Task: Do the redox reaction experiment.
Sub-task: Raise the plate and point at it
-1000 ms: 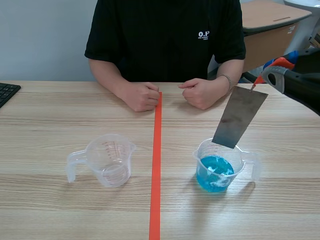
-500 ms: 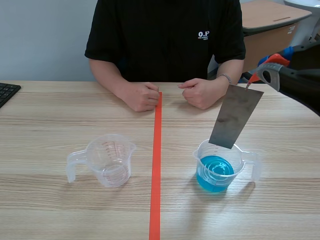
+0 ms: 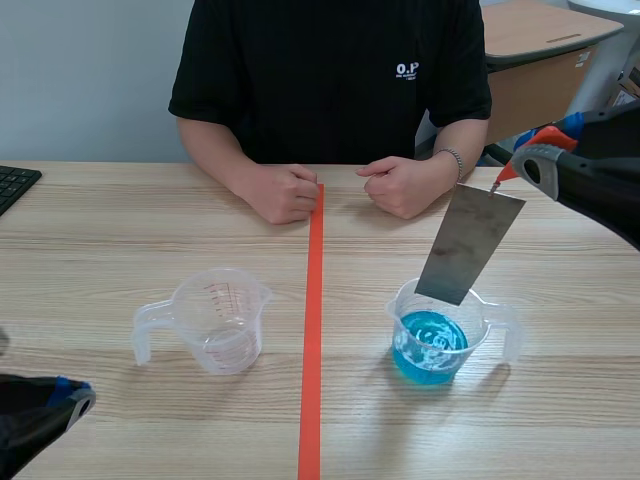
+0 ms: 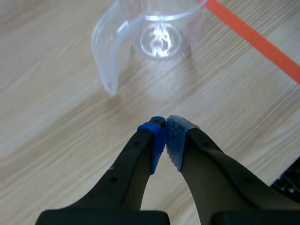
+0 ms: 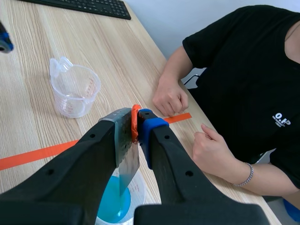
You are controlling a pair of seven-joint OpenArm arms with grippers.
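A grey metal sheet (image 3: 468, 245) hangs tilted from my right gripper (image 3: 512, 172), which is shut on the red clip at its top edge. The sheet's lower end sits at the mouth of a clear measuring cup of blue liquid (image 3: 432, 340), right of the tape line. From the right wrist, the sheet (image 5: 127, 154) runs down from the gripper (image 5: 137, 119) toward the blue liquid (image 5: 112, 206). An empty clear cup (image 3: 215, 320) stands left of the line. My left gripper (image 4: 165, 136) is shut on nothing, low over the table short of the empty cup (image 4: 159, 28), and shows at the scene's near left (image 3: 72, 400).
A person sits across the table with both fists (image 3: 285, 192) resting beside the far end of the orange tape line (image 3: 312, 330). A black keyboard (image 3: 15, 185) lies at the far left edge. The tape line runs between the two cups.
My left gripper has come into the scene view at the near left. The sheet has dipped slightly toward the cup, and the blue liquid still ripples.
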